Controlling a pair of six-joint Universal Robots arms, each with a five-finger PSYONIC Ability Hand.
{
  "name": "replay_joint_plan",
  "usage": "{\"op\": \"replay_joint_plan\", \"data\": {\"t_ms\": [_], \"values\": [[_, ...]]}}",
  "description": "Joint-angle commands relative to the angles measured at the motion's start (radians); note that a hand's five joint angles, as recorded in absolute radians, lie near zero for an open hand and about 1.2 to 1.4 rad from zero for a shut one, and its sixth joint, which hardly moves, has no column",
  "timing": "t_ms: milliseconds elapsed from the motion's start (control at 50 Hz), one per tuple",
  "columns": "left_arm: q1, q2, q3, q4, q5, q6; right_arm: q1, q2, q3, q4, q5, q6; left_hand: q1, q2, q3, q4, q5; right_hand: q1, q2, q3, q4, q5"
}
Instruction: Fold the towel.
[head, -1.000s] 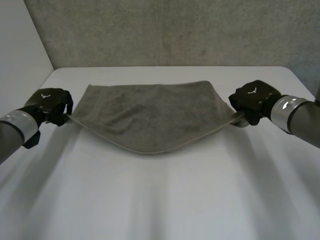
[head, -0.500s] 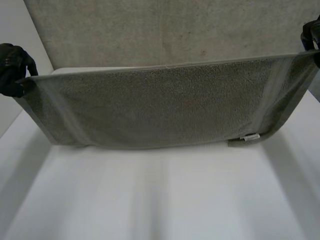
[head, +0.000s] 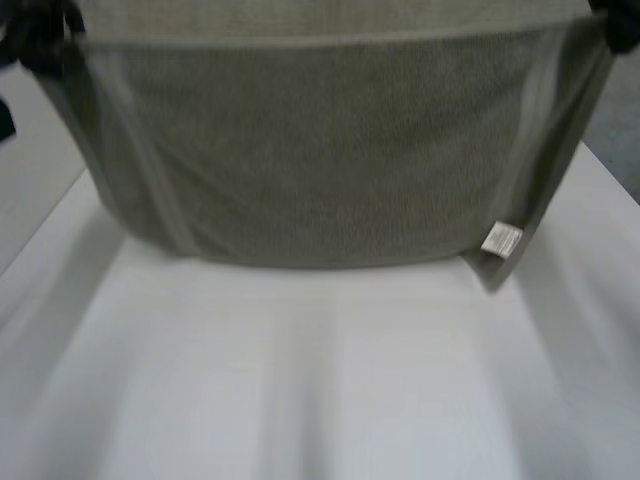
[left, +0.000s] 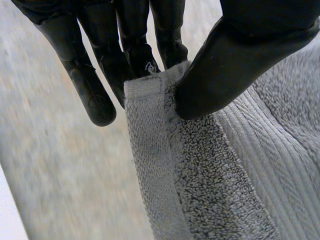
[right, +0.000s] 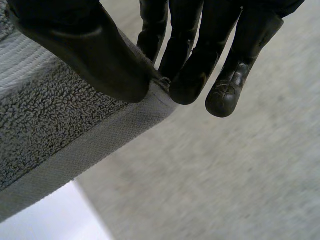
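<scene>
A: What's held?
B: Left hand (left: 135, 40) and right hand (right: 195, 45) each pinch a corner of the towel (head: 330, 160), thumb against fingers.
A: Why raised?
B: Likely so it hangs flat over the table top, ready to fold.

Held the black left hand (head: 32, 40) and the black right hand (head: 622, 22) high and well apart. Pinched one upper corner of the grey terry towel (head: 320, 150) between left thumb and straight fingers (left: 132, 42); clamped the opposite upper corner likewise, right thumb against straight fingers (right: 187, 65).
</scene>
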Motion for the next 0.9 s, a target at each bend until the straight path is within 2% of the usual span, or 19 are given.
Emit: {"op": "replay_joint_plan", "data": {"t_ms": [20,100,160,200,220,260,280,320,380,420,500,540,660,720,820,900], "values": [[-0.048,-0.042,0.272,-0.148,-0.066,-0.053,0.069,0.131,-0.449,0.172,0.057,0.108,0.134,0.045,0.054,0.04,0.084,0.069,0.092,0.059,0.062,0.058],[-0.041,-0.008,0.153,-0.14,-0.059,-0.075,0.066,0.118,-0.337,0.286,-0.026,0.109,0.134,0.045,0.054,0.04,0.084,0.069,0.092,0.059,0.062,0.058],[-0.035,0.018,0.094,-0.13,-0.049,-0.071,0.066,0.11,-0.277,0.297,-0.054,0.102,0.134,0.045,0.054,0.04,0.084,0.069,0.092,0.059,0.062,0.058],[-0.003,0.056,-0.027,-0.09,-0.005,-0.068,0.045,0.06,-0.146,0.3,-0.104,0.074,0.134,0.045,0.054,0.04,0.084,0.069,0.092,0.059,0.062,0.058],[-0.003,0.056,-0.027,-0.09,-0.005,-0.068,0.045,0.059,-0.145,0.3,-0.105,0.074,0.134,0.045,0.054,0.04,0.084,0.069,0.092,0.059,0.062,0.058],[0.052,0.093,-0.165,-0.064,0.052,-0.07,-0.024,-0.002,0.012,0.304,-0.146,0.028,0.134,0.045,0.054,0.04,0.084,0.069,0.092,0.059,0.062,0.058],[0.052,0.093,-0.165,-0.064,0.052,-0.07,-0.024,-0.002,0.013,0.304,-0.146,0.028,0.134,0.045,0.054,0.04,0.084,0.069,0.092,0.059,0.062,0.058],[0.09,0.16,-0.297,-0.055,0.111,-0.068,-0.078,-0.078,0.181,0.298,-0.19,-0.022,0.134,0.045,0.054,0.04,0.084,0.069,0.092,0.059,0.062,0.058],[0.101,0.19,-0.357,-0.048,0.138,-0.068,-0.101,-0.125,0.258,0.297,-0.215,-0.043,0.134,0.045,0.054,0.04,0.084,0.069,0.092,0.059,0.062,0.058],[0.112,0.251,-0.453,-0.033,0.179,-0.068,-0.15,-0.209,0.382,0.297,-0.266,-0.078,0.134,0.045,0.054,0.04,0.084,0.069,0.092,0.059,0.062,0.058],[0.129,0.334,-0.523,-0.019,0.198,-0.068,-0.205,-0.286,0.448,0.297,-0.315,-0.076,0.134,0.045,0.054,0.04,0.084,0.069,0.092,0.059,0.062,0.058],[0.158,0.392,-0.553,0.001,0.199,-0.076,-0.236,-0.335,0.465,0.287,-0.367,-0.072,0.134,0.045,0.054,0.04,0.084,0.069,0.092,0.059,0.062,0.058],[0.18,0.4,-0.564,0.038,0.201,-0.084,-0.244,-0.34,0.462,0.286,-0.393,-0.075,0.134,0.045,0.054,0.04,0.084,0.069,0.092,0.059,0.062,0.058],[0.181,0.366,-0.572,0.044,0.201,-0.082,-0.236,-0.3,0.476,0.281,-0.399,-0.085,0.134,0.045,0.054,0.04,0.084,0.069,0.092,0.059,0.062,0.058],[0.147,0.231,-0.561,0.064,0.193,-0.068,-0.23,-0.172,0.453,0.257,-0.385,-0.087,0.134,0.045,0.054,0.04,0.084,0.069,0.092,0.059,0.062,0.058],[0.112,0.071,-0.502,0.1,0.179,-0.07,-0.202,-0.02,0.368,0.249,-0.361,-0.078,0.134,0.045,0.054,0.04,0.084,0.069,0.092,0.059,0.062,0.058]]}}
